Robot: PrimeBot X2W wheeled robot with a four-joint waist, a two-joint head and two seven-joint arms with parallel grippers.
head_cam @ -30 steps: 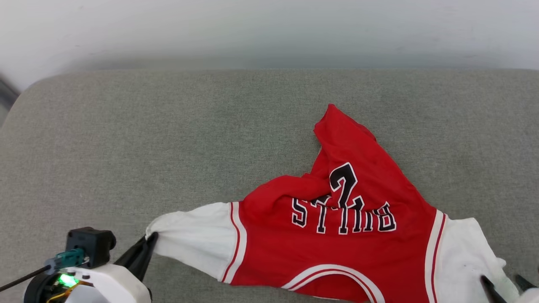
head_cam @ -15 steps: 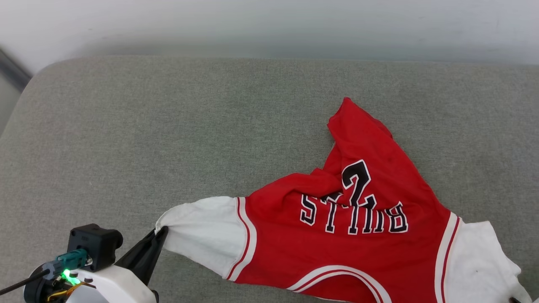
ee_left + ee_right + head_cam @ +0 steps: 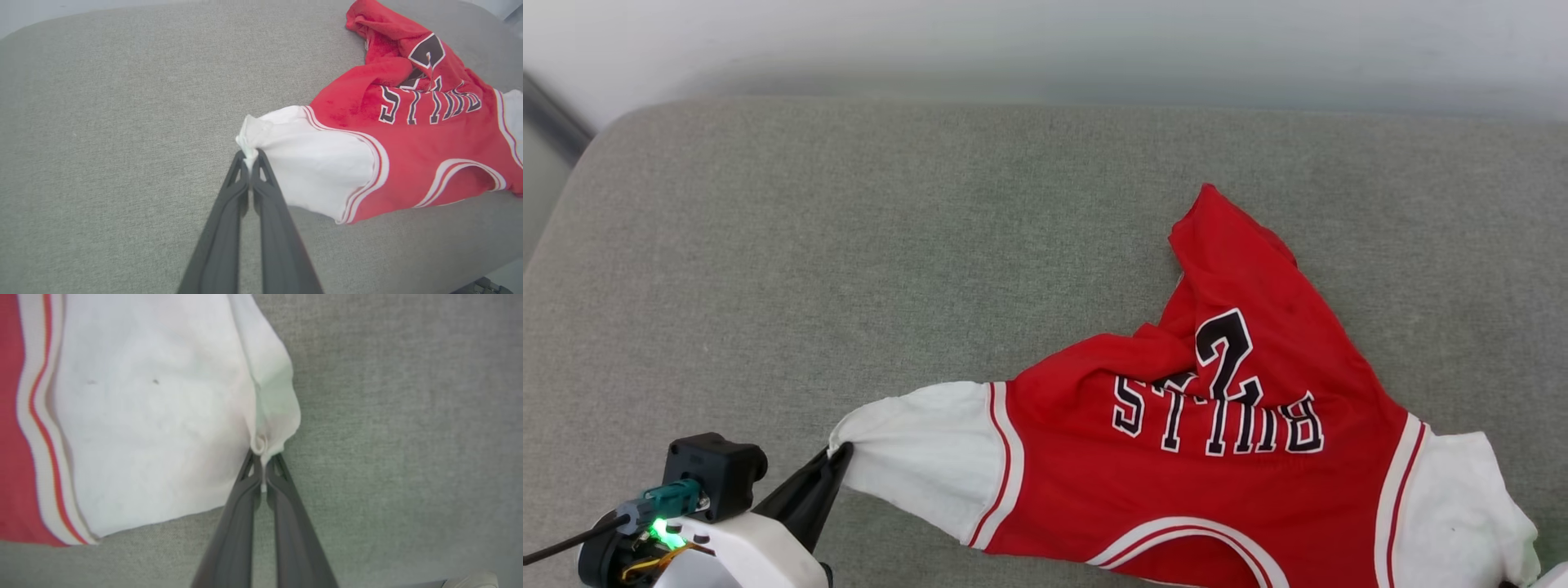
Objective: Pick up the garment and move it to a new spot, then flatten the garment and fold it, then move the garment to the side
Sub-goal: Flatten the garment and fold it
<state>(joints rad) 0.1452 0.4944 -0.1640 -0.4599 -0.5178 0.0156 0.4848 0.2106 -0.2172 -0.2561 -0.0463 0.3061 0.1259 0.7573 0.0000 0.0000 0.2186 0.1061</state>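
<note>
A red soft-fabric jersey T-shirt with white short sleeves (image 3: 1217, 498) lies on a grey woven-fabric cushion (image 3: 849, 245), in the lower right of the head view, spread wide from sleeve to sleeve along the bottom edge while its red body bunches up into a crumpled peak toward the upper right. The black-and-white lettering on the chest (image 3: 1217, 416) reads upside down from the head, with a large numeral (image 3: 1227, 351) creased just above it. The left tool (image 3: 840, 454) enters from the lower left of the head view and is closed, pinching the outer edge of the white sleeve (image 3: 923, 457) at the frame's left; in the left wrist view its two dark fingers meet at centre frame with a nub of white cloth caught between the tips (image 3: 249, 157). The right tool (image 3: 263, 463) is likewise closed, its tips clamped on a puckered fold at the edge of the other white sleeve (image 3: 143, 416), at centre frame in the right wrist view. A pale wall (image 3: 1045, 41) runs across the top of the head view.
</note>
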